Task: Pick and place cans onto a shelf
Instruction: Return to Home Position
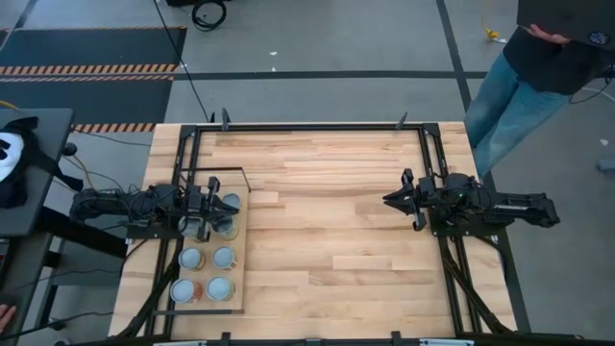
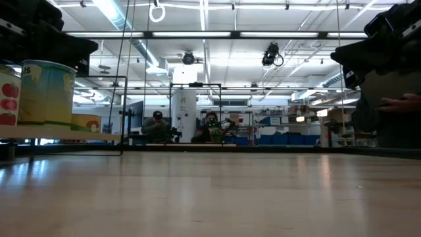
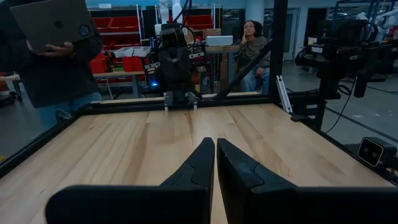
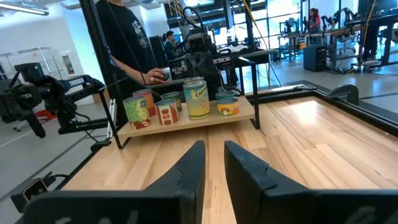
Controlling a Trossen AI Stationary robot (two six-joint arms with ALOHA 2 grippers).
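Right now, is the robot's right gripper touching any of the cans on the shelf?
Apart. In the high view, bare tabletop lies between the right gripper and the cans on the shelf.

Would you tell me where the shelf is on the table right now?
In the high view the shelf lies on the left side of the table, toward the picture's lower left, beside the left arm, with the cans standing on it.

grey concrete floor [image 1: 336, 38], hazard-striped black mat [image 1: 86, 48], long ceiling strip lights [image 2: 263, 34], red storage bins [image 3: 115, 22]
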